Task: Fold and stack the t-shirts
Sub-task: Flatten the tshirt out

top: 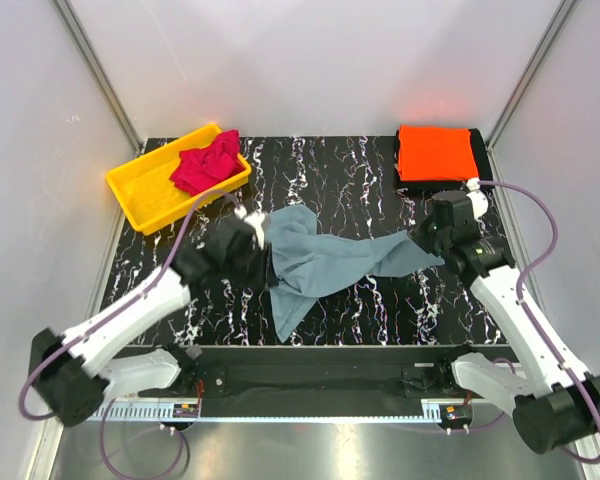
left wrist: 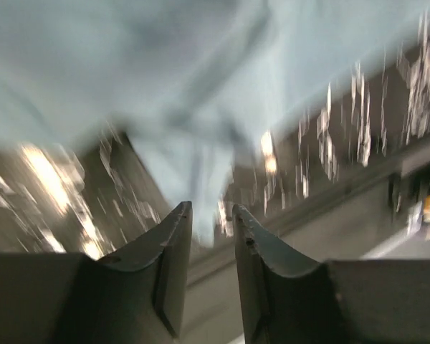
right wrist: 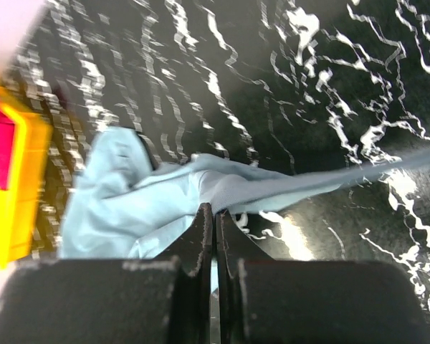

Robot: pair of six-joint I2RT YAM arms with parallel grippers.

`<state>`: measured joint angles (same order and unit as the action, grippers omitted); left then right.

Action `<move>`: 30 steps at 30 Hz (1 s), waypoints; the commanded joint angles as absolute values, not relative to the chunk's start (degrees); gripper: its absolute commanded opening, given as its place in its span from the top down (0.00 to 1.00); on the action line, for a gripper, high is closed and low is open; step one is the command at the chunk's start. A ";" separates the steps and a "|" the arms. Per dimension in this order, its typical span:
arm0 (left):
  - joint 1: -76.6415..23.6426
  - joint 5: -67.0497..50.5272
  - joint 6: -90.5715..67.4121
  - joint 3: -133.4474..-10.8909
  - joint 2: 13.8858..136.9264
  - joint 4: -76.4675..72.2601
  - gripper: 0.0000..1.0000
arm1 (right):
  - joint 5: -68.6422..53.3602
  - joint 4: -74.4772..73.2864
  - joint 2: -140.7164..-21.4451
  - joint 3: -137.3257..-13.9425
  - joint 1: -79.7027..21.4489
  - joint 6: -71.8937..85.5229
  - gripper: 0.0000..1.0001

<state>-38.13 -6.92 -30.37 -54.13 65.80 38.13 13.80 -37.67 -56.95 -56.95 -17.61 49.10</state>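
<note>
The grey-blue t-shirt (top: 330, 265) lies stretched and crumpled across the middle of the table. My right gripper (top: 425, 245) is shut on its right end; in the right wrist view the jaws (right wrist: 213, 209) pinch a fold of the cloth (right wrist: 143, 208). At the shirt's left end, my left gripper (top: 255, 235) has its jaws (left wrist: 211, 209) parted with nothing between them, and the blurred cloth (left wrist: 165, 86) lies just beyond the tips. The orange t-shirt (top: 435, 152) lies folded at the back right. The crimson-magenta t-shirt (top: 208, 165) is bunched in the bin.
A yellow plastic bin (top: 145, 190) stands at the back left, also seen in the right wrist view (right wrist: 18, 186). The orange shirt rests on a dark pad (top: 485, 160). The black marbled tabletop (top: 340, 190) is walled by white panels.
</note>
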 commanded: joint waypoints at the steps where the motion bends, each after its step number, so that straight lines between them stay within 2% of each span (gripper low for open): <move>1: -44.89 1.74 -40.91 -45.91 58.02 37.79 0.66 | 13.62 -31.92 -59.32 -55.64 -17.31 48.60 1.00; 6: -53.78 5.89 -51.32 -38.24 52.74 37.09 0.58 | 14.15 -30.67 -63.10 -56.42 -17.23 47.46 1.00; 7: -54.57 5.89 -51.94 -36.84 53.26 36.65 0.52 | 13.72 -30.33 -63.80 -56.51 -17.23 47.46 1.00; 8: -55.54 5.63 -53.16 -36.30 54.04 35.95 0.49 | 13.71 -30.06 -64.07 -56.43 -17.23 47.29 1.00; 14: -58.71 3.70 -54.58 -33.31 58.44 25.87 0.42 | 12.84 -28.04 -66.88 -55.90 -17.14 47.29 1.00; 19: -58.80 3.08 -56.33 -33.40 66.79 25.05 0.45 | 9.15 -27.25 -73.28 -57.39 -17.14 46.50 1.00; 27: -59.85 4.75 -57.22 -32.26 69.96 24.70 0.50 | 3.61 -27.16 -85.07 -60.99 -17.05 45.35 1.00; 29: -60.03 4.66 -57.04 -32.26 70.31 24.08 0.53 | 2.46 -27.33 -88.06 -62.49 -17.05 45.26 0.94; 30: -60.03 4.66 -56.95 -32.17 70.66 23.82 0.55 | 2.11 -27.42 -88.85 -63.10 -17.05 45.26 0.88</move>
